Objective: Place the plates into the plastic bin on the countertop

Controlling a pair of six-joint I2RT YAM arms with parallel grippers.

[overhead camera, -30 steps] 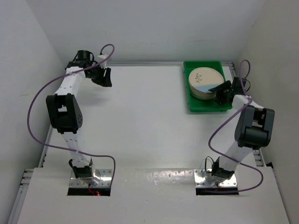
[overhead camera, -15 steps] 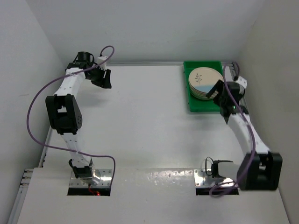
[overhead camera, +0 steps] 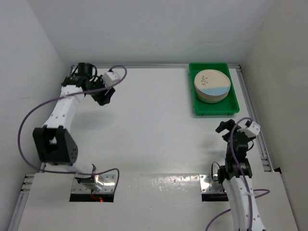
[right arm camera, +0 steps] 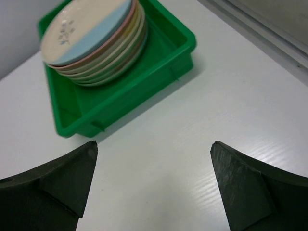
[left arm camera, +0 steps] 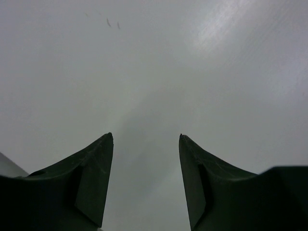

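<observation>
Plates (right arm camera: 91, 36) stacked in bin (right arm camera: 139, 91), ahead-left of the right gripper (right arm camera: 153, 147), fingers wide open, empty; left gripper (left arm camera: 146, 139) part-open, way farther.

The white countertop (overhead camera: 159, 130), bordered by pale raised edges, carries a shallow bright green plastic bin (overhead camera: 211, 109) flat in its far right corner, long side along the right edge, short side near the far edge.

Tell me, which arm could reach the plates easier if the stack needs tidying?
The right, probably. The right gripper sits open on the bin's side of the countertop, facing the plates with nothing between. The left gripper is open too, but far across, facing bare surface.
</observation>
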